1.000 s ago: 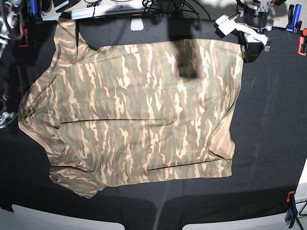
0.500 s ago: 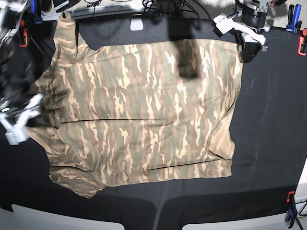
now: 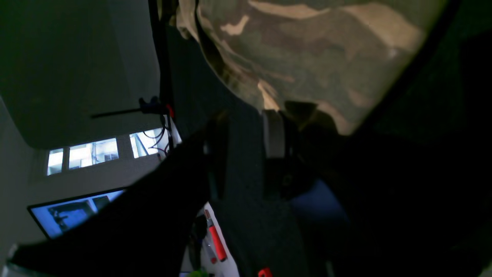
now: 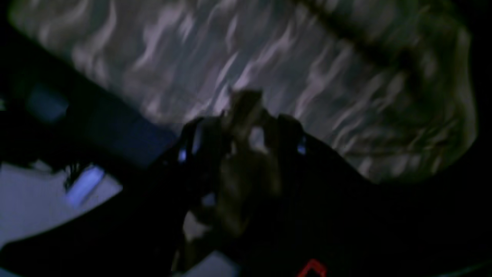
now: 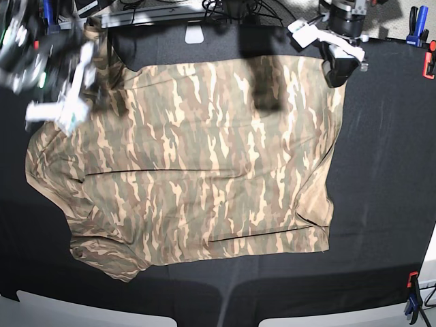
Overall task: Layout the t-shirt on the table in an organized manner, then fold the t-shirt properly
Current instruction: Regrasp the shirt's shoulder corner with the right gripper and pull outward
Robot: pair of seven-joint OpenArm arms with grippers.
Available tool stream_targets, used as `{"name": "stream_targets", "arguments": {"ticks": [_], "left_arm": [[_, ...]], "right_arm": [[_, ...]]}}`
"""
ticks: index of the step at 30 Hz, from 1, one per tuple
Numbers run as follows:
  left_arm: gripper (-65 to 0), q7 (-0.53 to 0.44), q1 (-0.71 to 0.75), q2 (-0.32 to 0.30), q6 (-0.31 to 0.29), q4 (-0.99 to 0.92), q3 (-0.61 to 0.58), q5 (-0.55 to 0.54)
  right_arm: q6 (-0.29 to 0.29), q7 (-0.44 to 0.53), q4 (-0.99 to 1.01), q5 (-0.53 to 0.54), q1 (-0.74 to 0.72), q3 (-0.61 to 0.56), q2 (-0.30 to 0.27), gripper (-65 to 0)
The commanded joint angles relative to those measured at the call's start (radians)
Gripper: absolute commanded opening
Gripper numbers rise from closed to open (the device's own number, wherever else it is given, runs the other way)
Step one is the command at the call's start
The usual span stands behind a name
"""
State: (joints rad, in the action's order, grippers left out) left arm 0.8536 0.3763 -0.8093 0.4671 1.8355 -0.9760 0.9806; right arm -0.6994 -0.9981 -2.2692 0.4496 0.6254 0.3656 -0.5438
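Spread nearly flat across the middle of the black table point(image 5: 381, 177): the camouflage t-shirt point(image 5: 197, 163), hem toward the base view's right, sleeves toward its left, one corner of the hem turned over to show plain tan. Poised at the shirt's far hem corner, the left gripper point(image 5: 338, 70), jaws parted in the wrist view, cloth just beside one finger point(image 3: 273, 132). Blurred over the far sleeve, the right gripper point(image 5: 76, 95), jaws part open and empty, high above the camouflage cloth.
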Motion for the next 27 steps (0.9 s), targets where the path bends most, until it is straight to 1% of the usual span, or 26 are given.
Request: {"name": "stream_targets", "arguments": {"ticks": [1,4,7,11,13,15,17,20,22,24,27], "left_arm": [[-51.4,-0.002,0.001,-0.011,0.017,0.017,0.001,0.021],[-51.4,-0.002,0.001,-0.011,0.017,0.017,0.001,0.021],[-51.4,-0.002,0.001,-0.011,0.017,0.017,0.001,0.021],[-51.4,-0.002,0.000,-0.011,0.017,0.017,0.001,0.022],[-51.4,-0.002,0.001,-0.011,0.017,0.017,0.001,0.022],[-51.4,-0.002,0.001,-0.011,0.017,0.017,0.001,0.022],[-51.4,-0.003,0.001,-0.011,0.017,0.017,0.001,0.022],[-51.4,-0.002,0.001,-0.011,0.017,0.017,0.001,0.022],[-51.4,-0.003,0.000,-0.011,0.017,0.017,0.001,0.022],[-51.4,-0.002,0.001,-0.011,0.017,0.017,0.001,0.022],[-51.4,-0.002,0.000,-0.011,0.017,0.017,0.001,0.022]], "right_arm": [[0.001,0.018,-0.030,0.010,0.037,0.007,-0.016,-41.5],[0.001,0.017,-0.072,0.010,0.160,0.007,-0.022,-41.5],[0.001,0.012,-0.087,-0.008,0.299,0.007,-0.061,-41.5],[0.001,0.014,-0.087,-0.142,0.460,0.007,-0.140,-41.5],[0.001,0.042,-0.087,-0.228,0.505,0.007,-0.174,-41.5],[0.001,0.102,-0.087,-0.333,0.523,0.007,-0.199,-41.5],[0.001,0.126,-0.087,-0.396,0.522,0.007,-0.216,-41.5],[0.001,0.131,-0.087,-0.383,0.523,-0.010,-0.238,-41.5],[0.001,0.175,-0.071,-0.413,0.522,-0.049,-0.252,-41.4],[0.001,0.264,-0.042,-0.517,0.521,-0.100,-0.259,-41.4],[0.001,0.391,0.011,-0.683,0.519,-0.178,-0.270,-37.7]]}}
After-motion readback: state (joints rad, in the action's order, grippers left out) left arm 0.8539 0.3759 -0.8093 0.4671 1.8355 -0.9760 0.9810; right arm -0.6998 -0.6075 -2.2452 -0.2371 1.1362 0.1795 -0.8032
